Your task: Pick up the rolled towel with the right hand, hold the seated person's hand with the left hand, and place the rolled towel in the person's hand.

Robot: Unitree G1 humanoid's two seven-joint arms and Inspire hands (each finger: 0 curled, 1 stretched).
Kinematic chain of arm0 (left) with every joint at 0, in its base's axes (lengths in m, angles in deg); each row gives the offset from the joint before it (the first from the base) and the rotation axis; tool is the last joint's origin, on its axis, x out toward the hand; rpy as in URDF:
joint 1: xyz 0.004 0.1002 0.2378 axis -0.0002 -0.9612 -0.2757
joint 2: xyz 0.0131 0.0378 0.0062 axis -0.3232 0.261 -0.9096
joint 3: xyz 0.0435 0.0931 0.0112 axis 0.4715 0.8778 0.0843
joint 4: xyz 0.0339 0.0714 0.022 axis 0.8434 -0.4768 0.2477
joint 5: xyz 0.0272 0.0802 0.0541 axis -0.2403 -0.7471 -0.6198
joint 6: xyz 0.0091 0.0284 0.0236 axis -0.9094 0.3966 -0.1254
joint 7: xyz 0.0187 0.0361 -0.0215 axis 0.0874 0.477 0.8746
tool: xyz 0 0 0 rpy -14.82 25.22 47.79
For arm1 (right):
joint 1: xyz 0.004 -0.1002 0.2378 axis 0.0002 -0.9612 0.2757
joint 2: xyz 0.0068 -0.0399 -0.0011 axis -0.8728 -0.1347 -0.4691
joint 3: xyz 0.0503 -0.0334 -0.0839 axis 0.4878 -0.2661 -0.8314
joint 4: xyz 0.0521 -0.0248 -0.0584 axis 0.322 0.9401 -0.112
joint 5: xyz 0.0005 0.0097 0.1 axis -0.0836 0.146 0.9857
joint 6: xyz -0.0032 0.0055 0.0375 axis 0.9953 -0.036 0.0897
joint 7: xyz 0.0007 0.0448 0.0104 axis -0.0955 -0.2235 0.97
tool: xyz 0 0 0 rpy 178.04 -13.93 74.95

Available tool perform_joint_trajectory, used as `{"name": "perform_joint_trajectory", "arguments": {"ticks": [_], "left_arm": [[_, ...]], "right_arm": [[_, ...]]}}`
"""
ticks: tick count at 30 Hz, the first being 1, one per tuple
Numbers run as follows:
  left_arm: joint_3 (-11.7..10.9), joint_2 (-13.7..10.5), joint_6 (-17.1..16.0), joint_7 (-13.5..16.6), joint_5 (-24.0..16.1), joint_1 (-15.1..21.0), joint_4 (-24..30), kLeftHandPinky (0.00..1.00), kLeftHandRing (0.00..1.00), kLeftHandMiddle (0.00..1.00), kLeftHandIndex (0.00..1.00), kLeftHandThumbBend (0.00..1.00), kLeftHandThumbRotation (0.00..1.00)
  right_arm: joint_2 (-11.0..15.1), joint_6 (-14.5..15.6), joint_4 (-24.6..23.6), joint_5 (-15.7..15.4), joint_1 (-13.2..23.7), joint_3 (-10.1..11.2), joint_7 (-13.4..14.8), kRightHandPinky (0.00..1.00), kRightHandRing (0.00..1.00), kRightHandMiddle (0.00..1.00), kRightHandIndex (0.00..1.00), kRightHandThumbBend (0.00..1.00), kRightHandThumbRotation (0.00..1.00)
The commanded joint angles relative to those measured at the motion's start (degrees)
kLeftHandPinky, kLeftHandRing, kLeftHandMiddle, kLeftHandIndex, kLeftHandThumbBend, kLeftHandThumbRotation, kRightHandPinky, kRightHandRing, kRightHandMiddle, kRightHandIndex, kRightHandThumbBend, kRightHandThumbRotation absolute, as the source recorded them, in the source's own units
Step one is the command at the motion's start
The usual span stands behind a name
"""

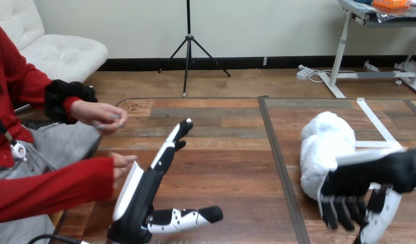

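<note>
Plainly, the fluffy white rolled towel (325,145) lies on the wooden desk (221,168), with the right hand (358,178) over its near end, its fingers nearly closed. The left hand (140,188) stretches flat and open just beside the person's lower hand (122,163), probably to take it.

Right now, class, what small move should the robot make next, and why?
Probably open the right hand by the rolled towel: the hand is nearly closed at the towel's near end, and the towel lies on the table. The left hand is open beside the person's lower hand, holding nothing.
</note>
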Motion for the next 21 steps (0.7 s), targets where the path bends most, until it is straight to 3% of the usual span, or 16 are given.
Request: {"name": "perform_joint_trajectory", "arguments": {"ticks": [1, 12, 21], "left_arm": [[-1.36, -0.89, -1.38, -0.23, 1.32, 4.07, 0.67, 0.9, 0.95, 0.95, 0.96, 1.0, 0.53], [-1.58, -0.47, -1.55, -1.26, 1.74, 4.35, 0.44, 0.9, 0.95, 0.95, 0.95, 1.0, 0.53], [-1.6, -0.29, -1.56, -2.18, 2.41, 4.35, 0.52, 0.9, 0.95, 0.95, 0.95, 1.0, 0.53]], "right_arm": [[1.85, 0.3, -3.11, 1.22, 3.69, 4.28, 2.12, 0.29, 0.36, 0.43, 0.49, 0.83, 0.0], [1.29, 1.73, -5.56, 0.4, 3.26, 7.1, 7.18, 0.25, 0.32, 0.4, 0.49, 0.81, 0.0], [1.78, 2.55, -6.82, 1.08, 3.25, 8.47, 8.77, 0.23, 0.31, 0.39, 0.49, 0.8, 0.0]]}}
